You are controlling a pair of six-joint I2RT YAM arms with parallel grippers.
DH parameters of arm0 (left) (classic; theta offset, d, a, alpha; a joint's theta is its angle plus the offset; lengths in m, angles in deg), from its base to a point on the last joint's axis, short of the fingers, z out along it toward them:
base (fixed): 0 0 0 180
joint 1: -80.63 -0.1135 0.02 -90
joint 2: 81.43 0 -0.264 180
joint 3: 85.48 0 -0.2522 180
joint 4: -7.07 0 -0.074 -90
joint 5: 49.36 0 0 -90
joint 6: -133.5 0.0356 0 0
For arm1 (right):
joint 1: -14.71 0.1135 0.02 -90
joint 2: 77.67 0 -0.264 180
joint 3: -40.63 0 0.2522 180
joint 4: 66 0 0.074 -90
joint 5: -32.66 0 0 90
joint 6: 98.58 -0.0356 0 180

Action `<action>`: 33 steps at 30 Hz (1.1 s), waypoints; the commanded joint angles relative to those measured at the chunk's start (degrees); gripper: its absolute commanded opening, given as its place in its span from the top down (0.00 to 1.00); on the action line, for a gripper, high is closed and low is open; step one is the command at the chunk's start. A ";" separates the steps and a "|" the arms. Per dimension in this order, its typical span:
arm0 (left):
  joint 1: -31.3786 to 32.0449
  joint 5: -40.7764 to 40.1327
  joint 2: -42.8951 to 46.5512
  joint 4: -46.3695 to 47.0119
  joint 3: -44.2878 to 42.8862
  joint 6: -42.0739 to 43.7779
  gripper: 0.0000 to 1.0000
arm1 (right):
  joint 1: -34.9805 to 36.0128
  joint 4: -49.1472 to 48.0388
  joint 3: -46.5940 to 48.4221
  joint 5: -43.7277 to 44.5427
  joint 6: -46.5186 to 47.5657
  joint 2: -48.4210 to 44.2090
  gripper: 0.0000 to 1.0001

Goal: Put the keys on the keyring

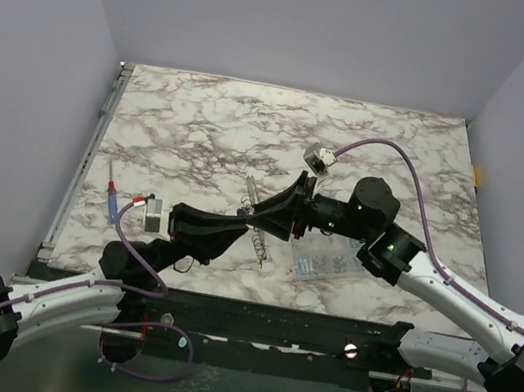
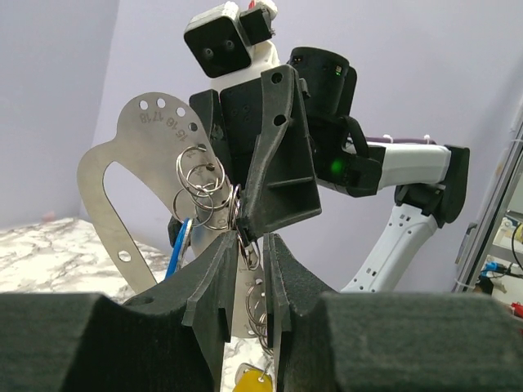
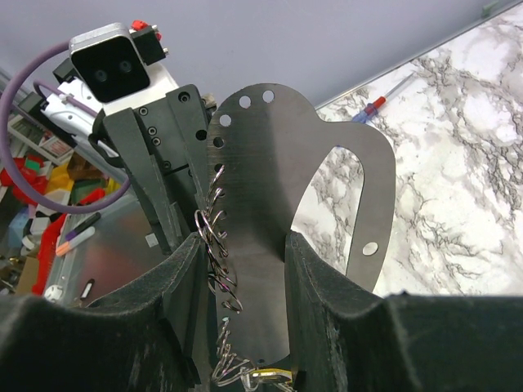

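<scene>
The keyring (image 2: pixel 200 186) is a coil of thin silvery wire loops strung along a flat steel plate (image 2: pixel 122 163) with small holes. My right gripper (image 3: pixel 243 238) is shut on the plate (image 3: pixel 270 188) and holds it upright above the table. The coil (image 3: pixel 216 245) runs down its left edge. My left gripper (image 2: pixel 249 238) faces it, its jaws closed to a narrow gap around the coil. A blue key (image 2: pixel 180 245) hangs on the coil. A yellow key (image 2: pixel 253 377) hangs at the bottom and also shows in the right wrist view (image 3: pixel 274 377). The green key is hidden. In the top view both grippers, left (image 1: pixel 242 221) and right (image 1: pixel 280 209), meet mid-table.
A clear compartment box (image 1: pixel 322 260) lies on the marble table just right of the grippers. A slim red-and-blue stick (image 1: pixel 114 200) lies near the table's left edge. The lower end of the coil (image 1: pixel 258 244) hangs towards the table.
</scene>
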 commanded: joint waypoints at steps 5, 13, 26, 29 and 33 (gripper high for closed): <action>-0.03 -0.10 -2.81 0.82 -1.44 -0.96 0.75 | 0.15 -3.30 -0.10 -1.09 -0.50 0.53 0.82; -0.01 -0.59 -2.92 1.32 -1.29 -1.00 0.76 | 0.15 -3.60 0.21 -1.40 -0.65 0.74 0.82; -0.01 -3.05 -1.90 2.25 -1.64 -0.75 0.77 | 0.15 -4.47 -0.30 -3.02 -0.99 1.61 0.82; -0.05 -4.37 -1.62 3.16 -1.28 -1.06 0.77 | 0.09 -4.72 -0.51 -3.36 -0.96 1.55 0.82; -0.02 -5.44 -1.88 4.08 -1.19 -2.00 0.76 | 0.15 -5.61 -1.03 -4.43 -1.24 1.64 0.82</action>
